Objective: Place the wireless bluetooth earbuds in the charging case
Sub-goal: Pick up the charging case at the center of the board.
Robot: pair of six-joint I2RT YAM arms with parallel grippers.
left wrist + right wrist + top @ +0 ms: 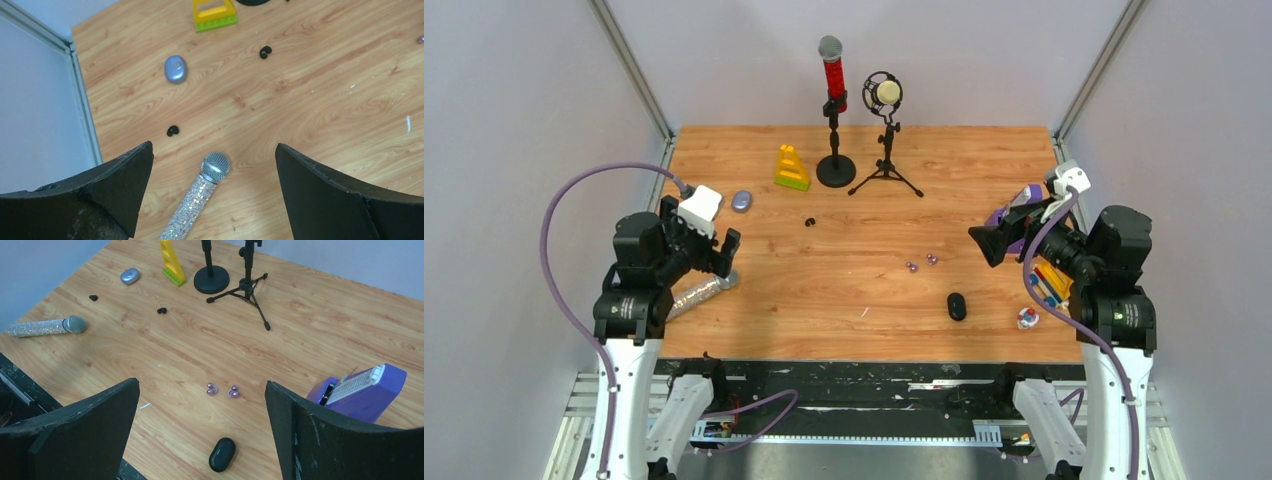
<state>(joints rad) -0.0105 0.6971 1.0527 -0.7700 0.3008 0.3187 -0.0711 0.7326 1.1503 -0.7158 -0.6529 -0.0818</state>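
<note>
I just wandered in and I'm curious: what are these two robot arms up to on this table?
Nothing is being handled yet. The left gripper and the right gripper both hang open and empty above the table. Two purple earbuds lie loose mid-table, with a black case nearer the arms. Two black earbuds lie apart on the left side, near a silver-blue case. None of the four sits in a case.

Wooden table [844, 290] carries purple earbuds [912, 266], black case [957, 306], glitter microphone [45, 327].

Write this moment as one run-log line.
left hand: open, empty; right hand: open, empty; purple earbuds: loose, side by side; black earbuds: loose, apart; black case: closed
</note>
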